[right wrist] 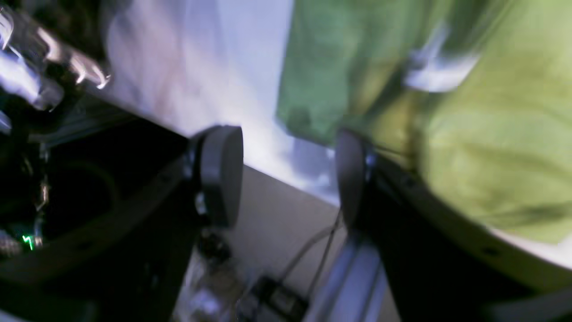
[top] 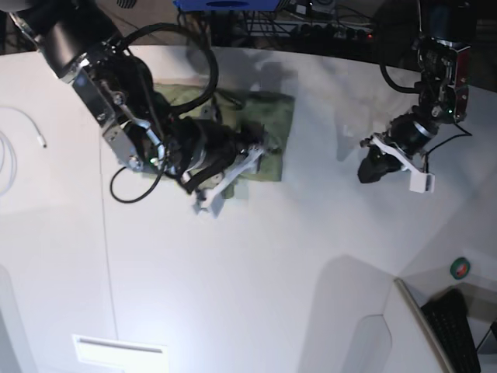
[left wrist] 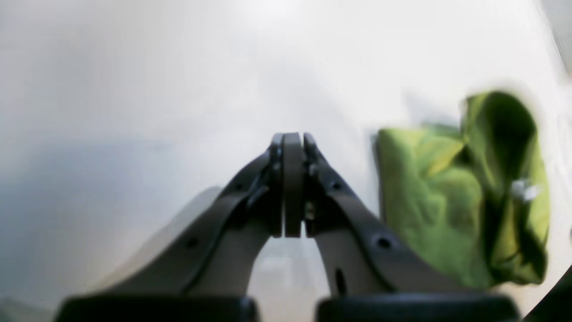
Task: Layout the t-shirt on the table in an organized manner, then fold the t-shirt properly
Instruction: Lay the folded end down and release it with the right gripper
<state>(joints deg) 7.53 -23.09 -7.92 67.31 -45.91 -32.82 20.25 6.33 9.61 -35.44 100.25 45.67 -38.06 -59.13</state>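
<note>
The olive-green t-shirt point(top: 268, 116) lies fairly flat, partly folded over, on the far middle of the white table point(top: 272, 272). My right gripper point(top: 233, 180) hovers over the shirt. In the right wrist view it point(right wrist: 286, 179) stands open with nothing between its pads point(right wrist: 221, 174), and the t-shirt point(right wrist: 491, 147) is a blur just beyond the right finger. My left gripper point(top: 371, 167) hangs over bare table well to the right of the shirt. It point(left wrist: 292, 143) is shut and empty, with the t-shirt point(left wrist: 447, 197) and its white tag point(left wrist: 525, 190) off to the right.
A white cable point(top: 9, 151) lies at the table's left edge. A pale label point(top: 120, 350) sits near the front edge. A keyboard point(top: 454, 326) and a small round green item point(top: 461, 268) are beyond the front right corner. Cables and equipment point(top: 311, 19) line the far edge.
</note>
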